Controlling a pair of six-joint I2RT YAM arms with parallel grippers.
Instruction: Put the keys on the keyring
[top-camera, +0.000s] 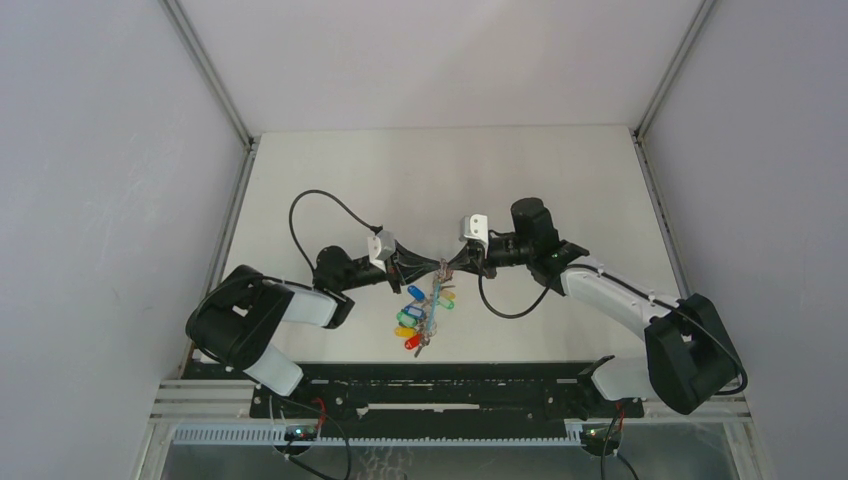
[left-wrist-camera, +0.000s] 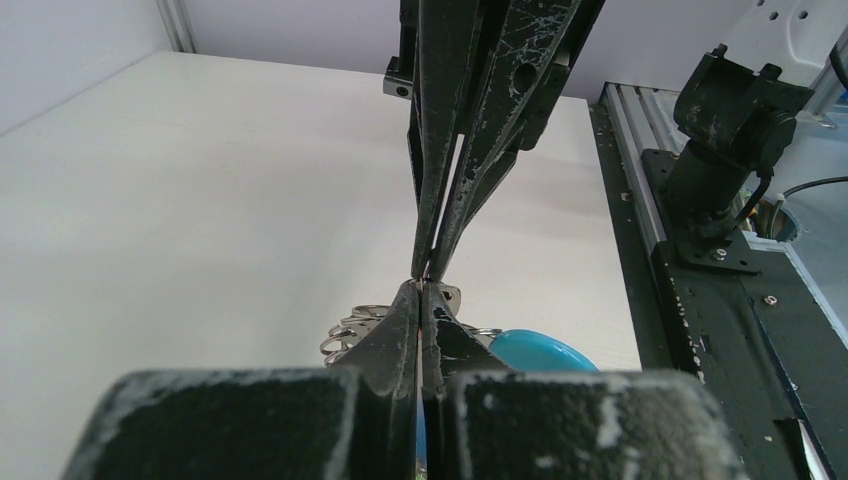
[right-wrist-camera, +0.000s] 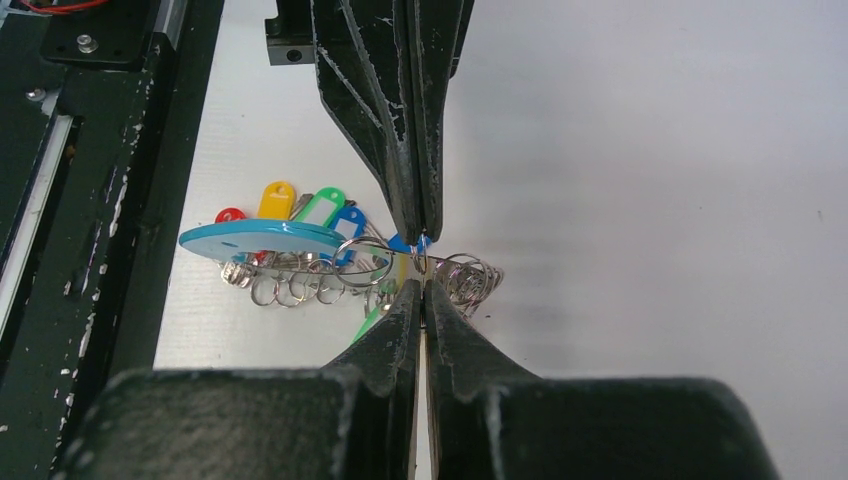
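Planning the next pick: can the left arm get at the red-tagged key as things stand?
Probably yes: the red-tagged key lies at the near end of the keys, nothing over it. But the left gripper is shut, tip to tip with the right gripper.

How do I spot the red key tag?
On the white table, find where the left gripper and right gripper meet. A bunch of coloured key tags spreads from there toward the arm bases. The red tag is the last one, past the yellow tag.

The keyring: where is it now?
Top view: the keyring is at table centre, just nearside of where the left gripper and right gripper meet, among the keys.
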